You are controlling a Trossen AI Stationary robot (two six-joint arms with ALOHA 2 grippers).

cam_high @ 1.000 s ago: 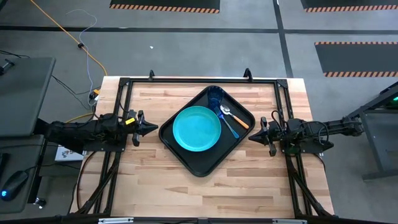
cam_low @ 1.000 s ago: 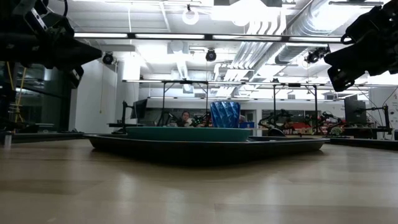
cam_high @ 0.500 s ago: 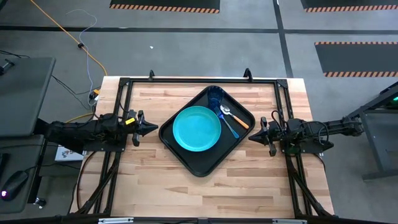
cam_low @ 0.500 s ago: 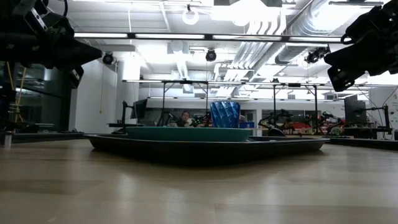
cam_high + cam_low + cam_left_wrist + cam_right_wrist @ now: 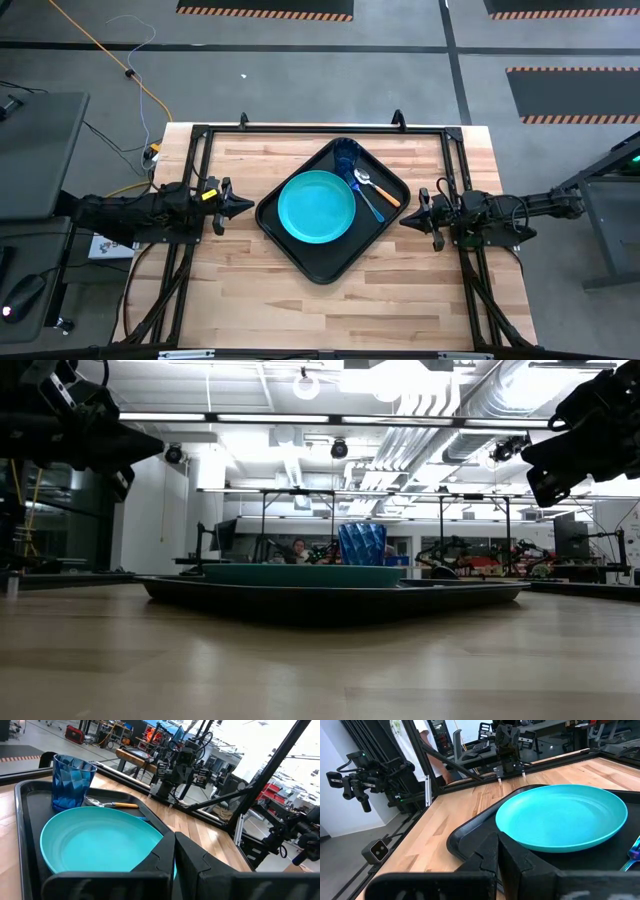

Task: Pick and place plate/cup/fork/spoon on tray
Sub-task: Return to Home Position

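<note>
Pale butcher-block wood makes up the desk (image 5: 240, 290), and the black tray (image 5: 318, 266) lies near its middle, turned cornerwise. All four items already sit inside the tray. It looks stiff, and its raised rim is the only part that offers a hold.

The turquoise plate (image 5: 316, 207) fills most of the tray. It is probably light, rigid plastic with a smooth surface. A pinch on its thin outer rim would suit it best, since the shallow face gives nothing to grip.

The dark-blue cup (image 5: 347, 155) stands upright at the tray's far corner, just beside the plate. Its faceted wall should give some purchase, but it seems light enough to tip, so a hold across the wall near the lip looks safest.

The fork (image 5: 372, 205) and the spoon (image 5: 385, 193) lie flat side by side between the plate and the tray's right rim. Both are slim and low, and are best taken across their handles. The spoon's shiny bowl is likely slippery.

The left tool (image 5: 248, 207) and the right tool (image 5: 403, 221) hang off either side of the tray, fingers pressed together and holding nothing.
</note>
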